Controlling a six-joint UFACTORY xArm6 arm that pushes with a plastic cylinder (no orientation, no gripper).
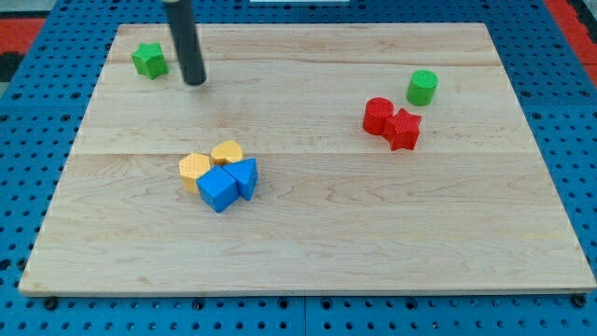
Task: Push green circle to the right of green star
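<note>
Pale wooden tabletop on a blue pegboard. No gripper here to spread or pinch, only a straight dark rod ending in my tip, resting on the wood near the far left corner. Small green star-shaped block just to the view's left of the tip, close but apart from it, near the far left corner. Small green circular cylinder block well apart from both, over toward the right edge in the far half of the board. Just below and left of that cylinder, a red rounded block touching a red star-like block. Near the middle, slightly left: two yellow blocks pressed against two blue blocks in one cluster. Step in hand, by the look of it: the very start, with the cylinder not yet contacted and the tip parked at the goal rather than at the work. Next move likely calls for crossing toward the right edge, getting round to the cylinder's right side without nudging the red pair, then pushing leftward along the far strip to stop just right of the star.
</note>
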